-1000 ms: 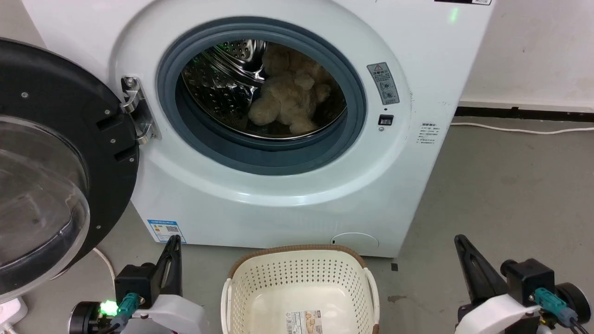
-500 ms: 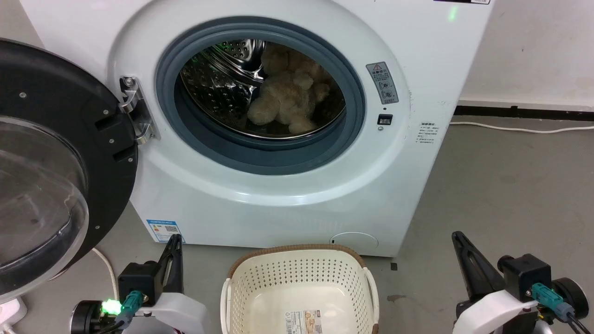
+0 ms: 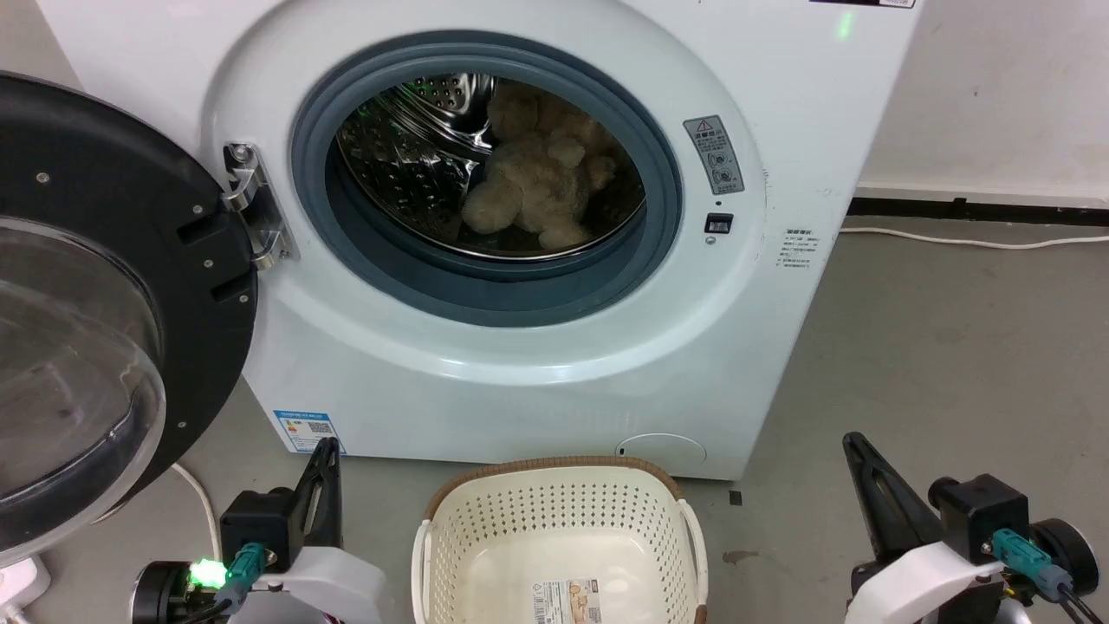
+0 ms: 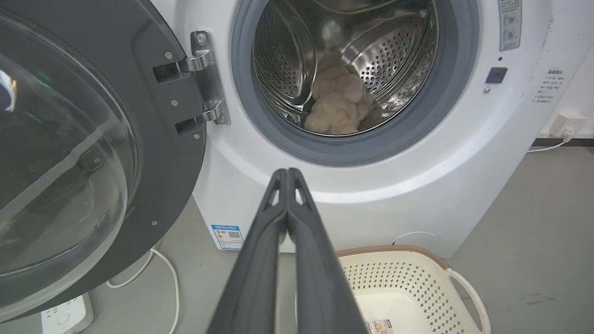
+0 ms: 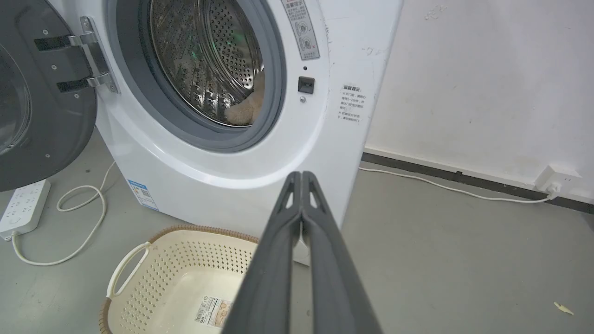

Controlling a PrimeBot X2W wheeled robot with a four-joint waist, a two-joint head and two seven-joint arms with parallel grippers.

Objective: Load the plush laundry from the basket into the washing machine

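**Lying in the drum: fluffy beige-cream plush laundry (image 3: 541, 186)**

1. Large white front-loading washing machine (image 3: 520, 373). It takes up the upper and middle frame of the head view. Its black-rimmed round glass door (image 3: 87, 286) is swung wide at frame left on a metal hinge (image 3: 251, 208). A grey rubber seal (image 3: 485, 295) rings the opening, with the shiny perforated steel drum (image 3: 407, 165) behind it.

2. Plush laundry. A shaggy stuffed animal with floppy limbs, slumped on the drum floor, right of centre in the opening. It sits wholly behind the seal and neither gripper touches it.

3. Oval cream perforated plastic basket (image 3: 554, 511) with a brown woven-look rim and white handles. It stands at lower centre on the grey floor (image 3: 953, 347), just in front of the washer's base. A printed label (image 3: 567, 598) shows on its bottom.

4. Left gripper (image 4: 284, 172). Seen at lower left of the head view. Its two long dark fingers are pressed together tip to tip and hold nothing. In its wrist view they point at the washer front below the seal.

5. Right gripper (image 5: 301, 175). Seen at lower right of the head view. Its fingers are likewise brought together with nothing between them.

6. White power strip (image 5: 23, 206). It lies on the floor at the left edge of the right wrist view, below the door.

7. White wall socket (image 5: 557, 178). It sits at the right of the same view, low on the wall.
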